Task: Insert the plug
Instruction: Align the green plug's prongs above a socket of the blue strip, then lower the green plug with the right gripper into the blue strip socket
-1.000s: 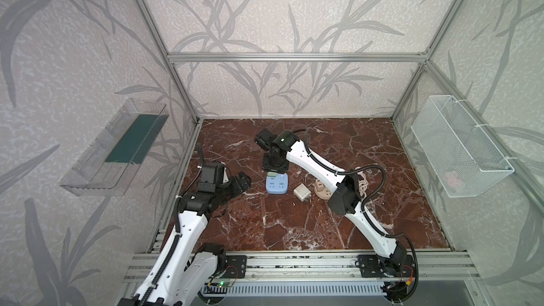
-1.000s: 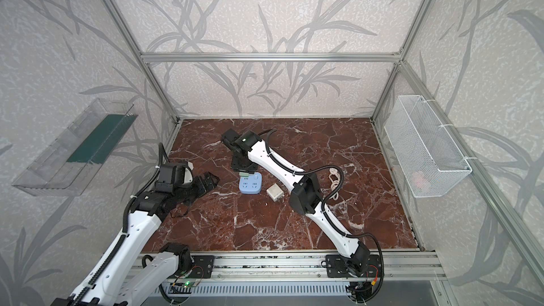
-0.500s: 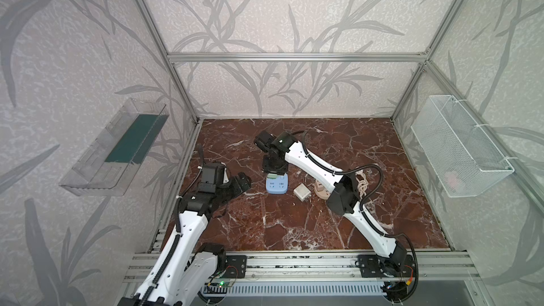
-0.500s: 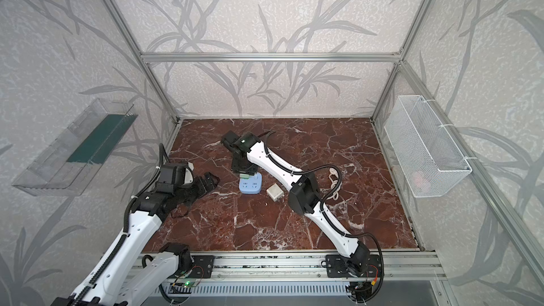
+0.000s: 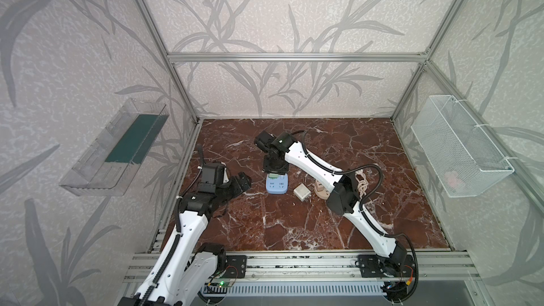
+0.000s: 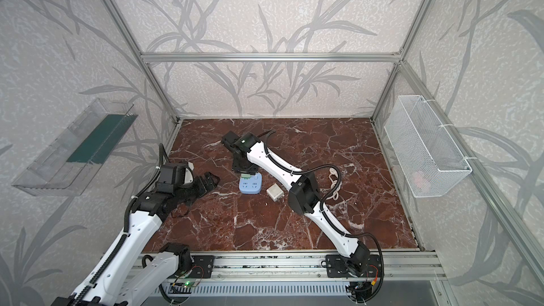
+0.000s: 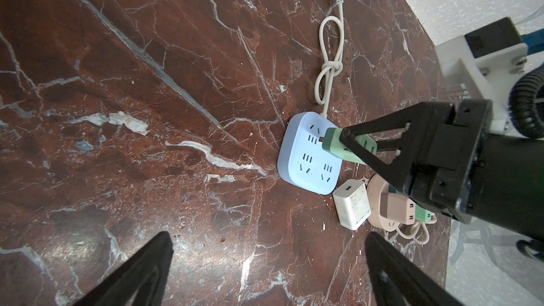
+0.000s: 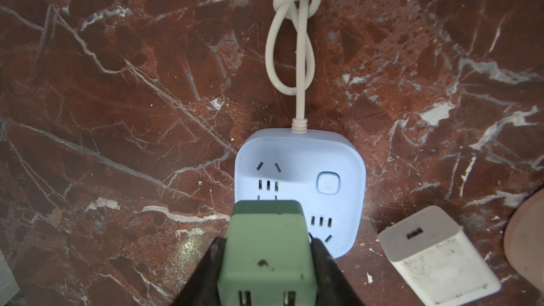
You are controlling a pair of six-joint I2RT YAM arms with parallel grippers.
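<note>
The right gripper (image 8: 266, 256) was closed partway on the flat sides of the green plug (image 8: 265, 228). The plug's prongs pointed at the blue socket block (image 5: 276, 184) in the centre of a top view. The plug looked light, stiff and smooth, so it would likely slip unless held squarely by those sides. Left of centre, the left gripper (image 5: 243, 180) stood wide open and empty.
</note>
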